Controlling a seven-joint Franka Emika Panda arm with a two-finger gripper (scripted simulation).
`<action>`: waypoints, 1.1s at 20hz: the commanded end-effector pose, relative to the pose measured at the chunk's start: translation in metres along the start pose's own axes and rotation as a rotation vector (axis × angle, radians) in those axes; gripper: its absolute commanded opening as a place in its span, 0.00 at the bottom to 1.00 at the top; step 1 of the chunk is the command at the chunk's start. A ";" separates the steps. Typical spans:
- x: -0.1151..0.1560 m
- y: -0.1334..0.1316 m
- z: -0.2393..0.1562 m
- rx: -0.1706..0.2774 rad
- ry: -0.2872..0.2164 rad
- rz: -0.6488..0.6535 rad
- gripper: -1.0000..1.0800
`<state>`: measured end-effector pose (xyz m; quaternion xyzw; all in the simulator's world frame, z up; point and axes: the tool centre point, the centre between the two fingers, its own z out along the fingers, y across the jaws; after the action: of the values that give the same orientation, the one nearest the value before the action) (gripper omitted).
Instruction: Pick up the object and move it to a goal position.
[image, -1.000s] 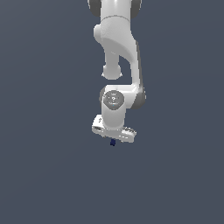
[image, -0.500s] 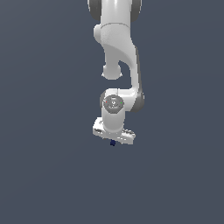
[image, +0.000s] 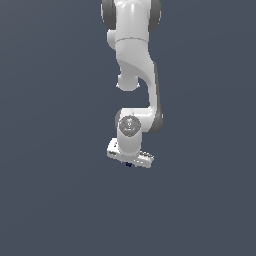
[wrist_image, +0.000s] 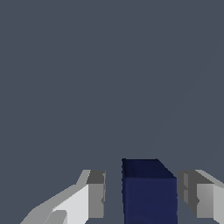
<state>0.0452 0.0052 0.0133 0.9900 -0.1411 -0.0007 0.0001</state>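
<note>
In the lower centre of the exterior view, our white gripper (image: 129, 161) hangs over the navy cube (image: 128, 164). The wrist view shows the cube (wrist_image: 148, 192) between our spread fingers (wrist_image: 97, 194), gaps on both sides. We judge centring before closing gives the surest hold.

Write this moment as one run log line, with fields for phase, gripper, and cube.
phase: pre-grasp | gripper: open, fingers on both sides of cube, gaps visible | cube: between fingers, not clamped | goal: not visible
</note>
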 end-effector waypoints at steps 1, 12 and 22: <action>0.001 0.000 0.000 0.000 0.001 0.000 0.00; 0.001 -0.001 -0.001 0.000 0.001 0.000 0.00; 0.000 -0.013 -0.048 0.000 0.001 0.000 0.00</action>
<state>0.0479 0.0149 0.0498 0.9900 -0.1413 -0.0007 0.0002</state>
